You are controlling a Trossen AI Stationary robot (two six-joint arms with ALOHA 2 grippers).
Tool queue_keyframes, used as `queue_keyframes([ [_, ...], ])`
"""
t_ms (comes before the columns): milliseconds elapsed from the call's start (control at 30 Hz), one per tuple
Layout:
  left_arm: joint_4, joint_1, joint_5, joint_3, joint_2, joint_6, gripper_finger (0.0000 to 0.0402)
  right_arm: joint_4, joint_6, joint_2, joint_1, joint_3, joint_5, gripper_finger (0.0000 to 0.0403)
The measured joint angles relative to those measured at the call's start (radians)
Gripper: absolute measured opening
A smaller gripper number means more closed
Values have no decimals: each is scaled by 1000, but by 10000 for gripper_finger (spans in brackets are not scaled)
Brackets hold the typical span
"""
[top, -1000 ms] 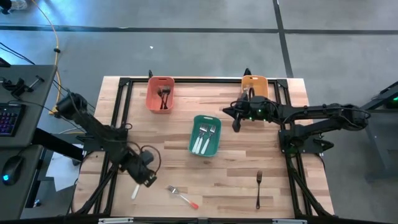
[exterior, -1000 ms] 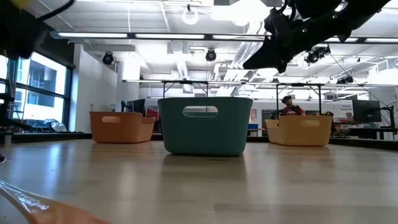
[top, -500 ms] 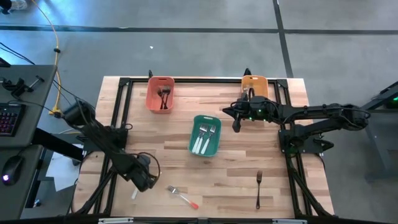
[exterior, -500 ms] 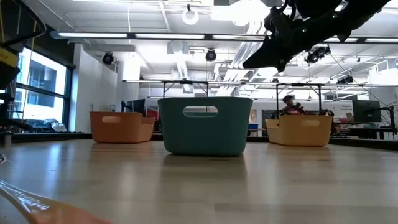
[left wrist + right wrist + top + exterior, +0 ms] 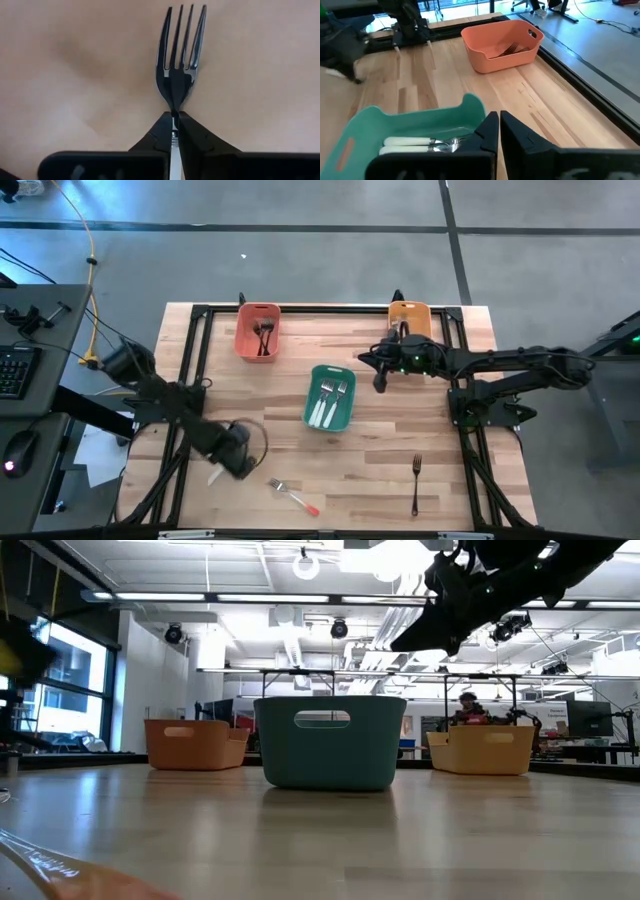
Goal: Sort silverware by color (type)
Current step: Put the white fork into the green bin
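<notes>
Three plastic bins are set on the wooden desk (image 5: 380, 450): a salmon bin (image 5: 258, 330) near the far left corner, an orange bin (image 5: 409, 317) near the far right corner and a teal bin (image 5: 330, 397) toward the middle. In the salmon bin several dark-handled forks (image 5: 264, 335) are seen, too bunched to be counted; in the teal bin two white-handled forks (image 5: 331, 398) are laid side by side. Two pieces are left loose on the near part of the desk: one fork with an orange-red handle (image 5: 293, 496) near the front edge, and one dark-handled fork (image 5: 416, 483) well apart from it toward the right. The left tool (image 5: 228, 462) is held low over the front left part of the desk, just beside the orange-red fork, and a white-handled fork (image 5: 180, 65) is clamped at its neck between the closed fingers, the four tines pointing away from the wrist, with a bit of white handle showing beside the tool in the high view. The right tool (image 5: 379, 376) is held above the desk between the teal bin and the orange bin; its fingers (image 5: 490, 131) are drawn fully together, and nothing is held between them
</notes>
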Motion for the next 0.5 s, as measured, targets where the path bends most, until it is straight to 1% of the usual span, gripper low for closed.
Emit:
queue_keyframes([
  [67,-31,66,-39,-4,-17,82,5,0,0,12,0,0,10,2],
  [167,2,181,-111,-2,-65,214,3,13,0,43,0,0,18,2],
  [233,46,270,-163,-2,-99,318,3,15,0,66,0,0,18,2],
  [300,132,367,-197,-2,-133,418,2,16,-1,84,0,0,18,2],
  [400,287,502,-194,-2,-171,559,2,18,-1,94,-1,0,19,2],
  [500,455,619,-143,-2,-186,657,1,21,-1,94,-1,0,24,2],
])
